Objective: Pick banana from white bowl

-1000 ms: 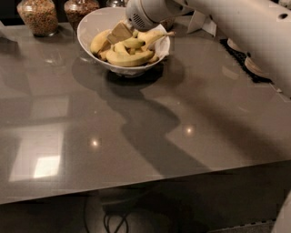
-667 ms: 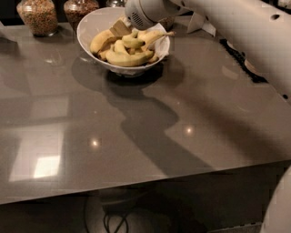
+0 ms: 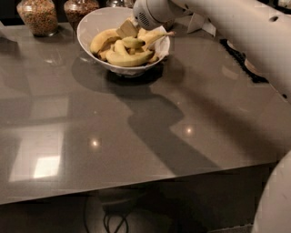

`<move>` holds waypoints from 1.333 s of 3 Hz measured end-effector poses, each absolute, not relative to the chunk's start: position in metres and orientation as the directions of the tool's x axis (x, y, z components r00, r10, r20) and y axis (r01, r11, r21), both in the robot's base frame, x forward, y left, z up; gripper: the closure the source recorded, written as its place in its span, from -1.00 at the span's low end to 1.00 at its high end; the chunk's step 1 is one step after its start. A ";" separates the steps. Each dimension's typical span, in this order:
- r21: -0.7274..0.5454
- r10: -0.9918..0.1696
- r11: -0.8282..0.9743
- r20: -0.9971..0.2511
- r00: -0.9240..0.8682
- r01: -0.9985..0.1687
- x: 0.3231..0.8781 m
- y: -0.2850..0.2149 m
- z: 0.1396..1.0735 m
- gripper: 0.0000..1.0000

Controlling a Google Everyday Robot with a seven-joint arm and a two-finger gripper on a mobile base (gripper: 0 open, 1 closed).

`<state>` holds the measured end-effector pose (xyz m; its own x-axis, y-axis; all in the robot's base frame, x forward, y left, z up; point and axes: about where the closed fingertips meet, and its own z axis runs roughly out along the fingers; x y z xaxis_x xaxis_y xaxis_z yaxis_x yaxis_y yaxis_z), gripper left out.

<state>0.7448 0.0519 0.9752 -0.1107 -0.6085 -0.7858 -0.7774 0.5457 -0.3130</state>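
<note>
The white bowl (image 3: 91, 27) stands at the far middle of the grey table and holds several yellow bananas (image 3: 129, 58). My gripper (image 3: 128, 30) reaches down into the bowl from the right, its tip among the upper bananas near the bowl's far side. The white wrist (image 3: 150, 12) sits just above the bowl's right rim. The bananas under the gripper tip are partly hidden, and I cannot tell whether one is held.
Two glass jars with brown contents (image 3: 38, 16) (image 3: 78, 9) stand behind the bowl at the far left. The white arm (image 3: 245, 32) crosses the top right, and part of it shows at the bottom right (image 3: 275, 200). The table's front edge (image 3: 136, 189) runs along the bottom.
The gripper stays in the bowl at nearly the same spot. The arm's lower part has come further into view at the bottom right.
</note>
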 end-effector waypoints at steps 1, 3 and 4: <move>-0.299 -0.608 0.575 -0.779 -0.153 -0.762 0.755 0.041 0.965 -0.02; -0.257 -0.616 0.601 -0.752 -0.234 -0.757 0.777 0.038 0.936 0.06; -0.243 -0.618 0.602 -0.745 -0.251 -0.761 0.780 0.040 0.928 0.08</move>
